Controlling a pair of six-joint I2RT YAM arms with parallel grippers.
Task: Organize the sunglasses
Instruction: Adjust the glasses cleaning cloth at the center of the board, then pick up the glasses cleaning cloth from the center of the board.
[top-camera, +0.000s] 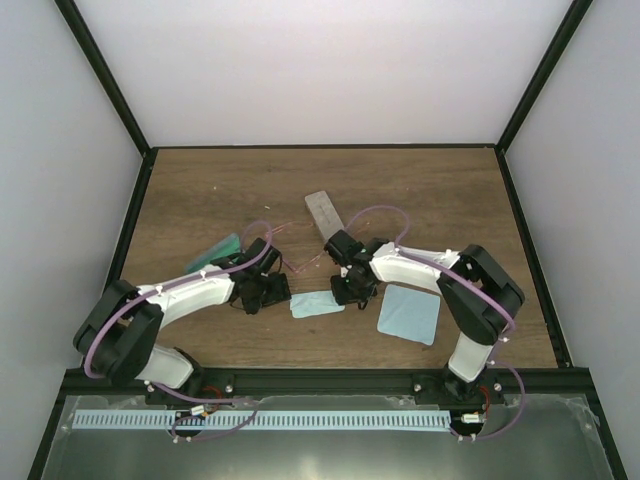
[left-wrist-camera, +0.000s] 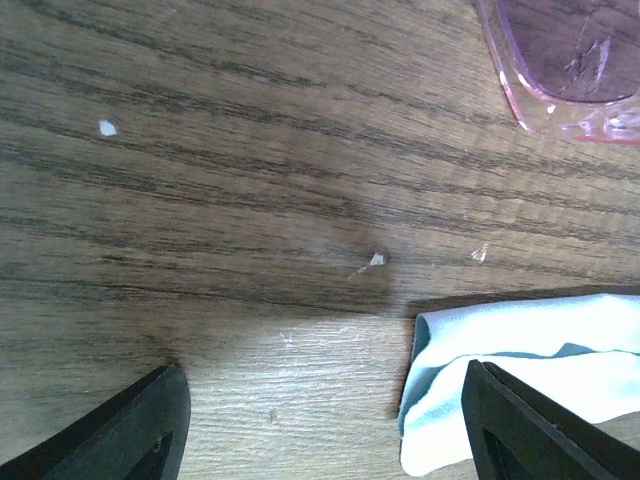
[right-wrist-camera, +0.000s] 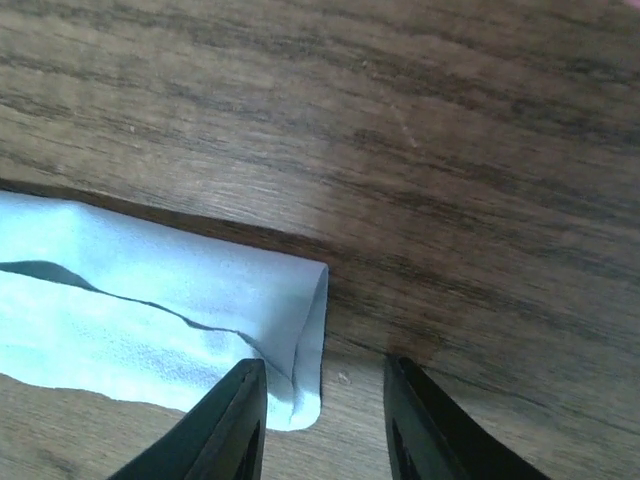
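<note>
Sunglasses (left-wrist-camera: 565, 55) on table (left-wrist-camera: 250, 200), outside grey case (top-camera: 322, 212); folded cloth (left-wrist-camera: 520, 365) near

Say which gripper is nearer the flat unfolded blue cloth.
Right. The right gripper sits just left of the flat cloth; the left gripper is farther, beyond the folded cloth.

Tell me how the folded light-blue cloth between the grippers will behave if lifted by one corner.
The cloth probably goes floppy: it looks thin and lies doubled over with soft, curled edges. It will likely unfold and hang once lifted. Pushed, it may bunch rather than slide on the table.
</note>
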